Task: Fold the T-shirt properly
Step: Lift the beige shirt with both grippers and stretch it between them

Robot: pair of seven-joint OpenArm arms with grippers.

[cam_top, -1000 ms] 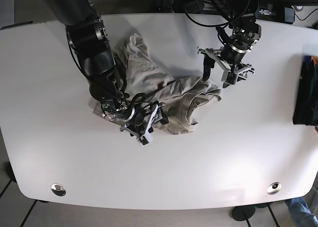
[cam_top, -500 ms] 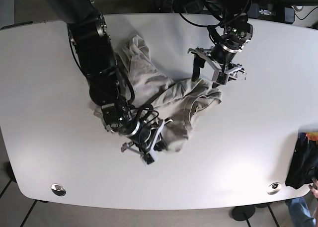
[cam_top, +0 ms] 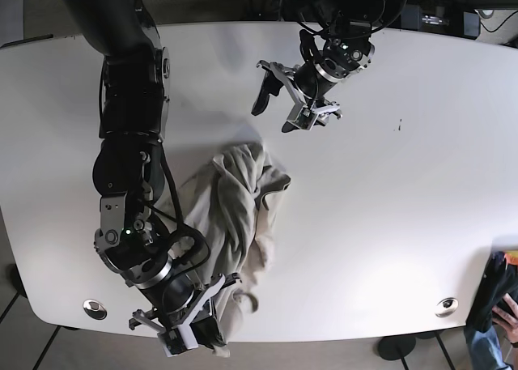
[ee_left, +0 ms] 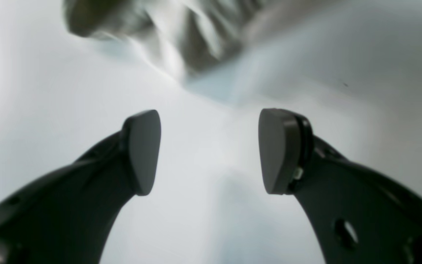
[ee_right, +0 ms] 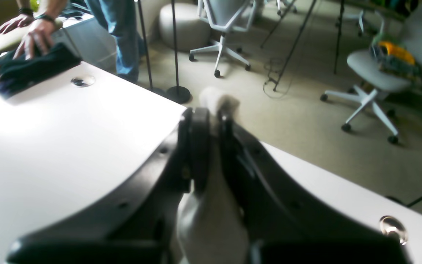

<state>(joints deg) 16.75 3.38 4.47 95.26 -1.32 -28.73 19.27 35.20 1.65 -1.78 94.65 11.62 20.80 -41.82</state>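
The beige T-shirt point(cam_top: 235, 204) hangs crumpled from my raised right gripper, its lower part still on the table. My right gripper point(cam_top: 198, 338) is high above the table, shut on one end of the shirt. In the right wrist view the cloth point(ee_right: 214, 209) is pinched between the closed fingers of that gripper point(ee_right: 211, 117). My left gripper point(cam_top: 278, 109) is open and empty, hovering behind the shirt's far end and apart from it. The left wrist view shows its gripper point(ee_left: 209, 150) over bare table with the blurred shirt point(ee_left: 181, 33) beyond.
The white table point(cam_top: 405, 208) has metal grommets at the front left point(cam_top: 95, 308) and front right point(cam_top: 446, 307). A person's hands hold a dark garment point(ee_right: 24, 69) at the table's corner, also seen in the base view point(cam_top: 495, 293). Office chairs point(ee_right: 387, 69) stand on the floor beyond.
My right gripper has lifted one end of the shirt high up, stretching it out. My left gripper has moved back and to the left, away from the shirt.
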